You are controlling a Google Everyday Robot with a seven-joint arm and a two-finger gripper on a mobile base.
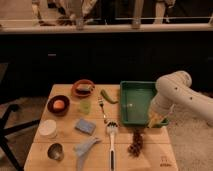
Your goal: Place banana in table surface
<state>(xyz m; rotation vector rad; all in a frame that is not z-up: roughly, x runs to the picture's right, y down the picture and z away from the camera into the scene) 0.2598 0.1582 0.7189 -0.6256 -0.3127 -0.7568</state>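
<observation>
**Kid:** Banana, where is it? I see something pale yellow under the robot's arm.

**Me:** That's it. It hangs at the front right corner of the green tray, just over the rim. It isn't lying on the table surface yet.

**Kid:** Why is it up there?

**Me:** I think the arm is carrying it out of the tray so it can set it down on the wood. The bare wood right of the pine cone looks like a good spot.

**Kid:** And the gripper?

**Me:** Its fingers are pressed together, pinching the banana. It's low, by the tray's near edge, pointing down.

**Kid:** The fork and the green pepper?

**Me:** Close together on the wood, left of the tray.
</observation>
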